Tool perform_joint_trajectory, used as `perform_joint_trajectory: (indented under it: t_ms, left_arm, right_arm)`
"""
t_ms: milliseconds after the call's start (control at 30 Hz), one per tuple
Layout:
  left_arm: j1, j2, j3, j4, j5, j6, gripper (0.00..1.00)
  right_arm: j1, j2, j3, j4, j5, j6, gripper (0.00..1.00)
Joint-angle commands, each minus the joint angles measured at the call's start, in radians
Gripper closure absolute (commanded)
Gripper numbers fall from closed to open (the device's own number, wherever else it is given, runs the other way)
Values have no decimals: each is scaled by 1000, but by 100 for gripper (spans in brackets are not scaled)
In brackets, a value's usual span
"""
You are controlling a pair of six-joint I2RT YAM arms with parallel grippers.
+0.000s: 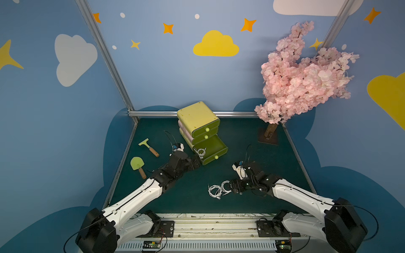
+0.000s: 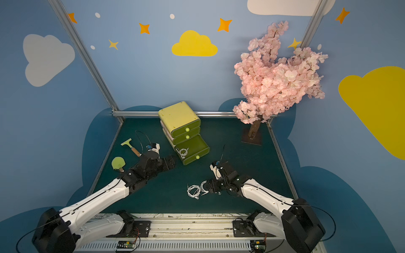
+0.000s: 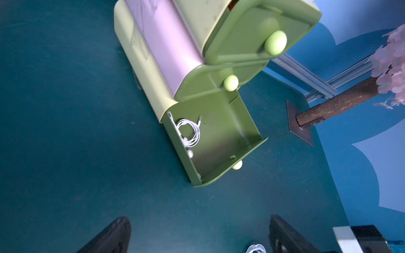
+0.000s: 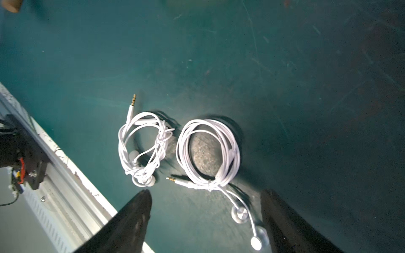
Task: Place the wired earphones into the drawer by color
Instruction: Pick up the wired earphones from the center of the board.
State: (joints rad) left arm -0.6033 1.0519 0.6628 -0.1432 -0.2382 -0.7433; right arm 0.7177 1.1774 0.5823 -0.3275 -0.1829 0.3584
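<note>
Two white earphone coils (image 1: pixel 215 190) lie side by side, just apart, on the dark green counter (image 1: pixel 190 197) near its front rail (image 1: pixel 219 227). One coil (image 4: pixel 208 153) sits just ahead of the right pincer (image 4: pixel 206 192), whose jaws stand wide and empty; its earbuds trail back between the fingers (image 4: pixel 285 223), close beside one. The other coil (image 4: pixel 144 146) lies just ahead of one fingertip. A third white coil (image 3: pixel 189 132) rests inside the pulled-out bottom drawer (image 3: pixel 225 131), against a side wall. The left pincer (image 3: pixel 199 219) hangs released and empty near that drawer. Bare counter separates the drawer from the loose coils.
</note>
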Motion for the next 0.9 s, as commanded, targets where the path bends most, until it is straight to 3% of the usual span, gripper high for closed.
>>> perform_joint_trajectory:
  t_ms: [0, 467, 867]
  left_arm:
    - [-2, -64, -56, -69, 3, -20, 0]
    - [0, -230, -184, -114, -36, -62, 0]
    - [2, -279, -222, -114, -53, -81, 0]
  right_arm:
    - [27, 38, 54, -85, 88, 11, 19]
    - [90, 205, 159, -114, 160, 20, 46]
    - [114, 304, 203, -120, 179, 27, 58]
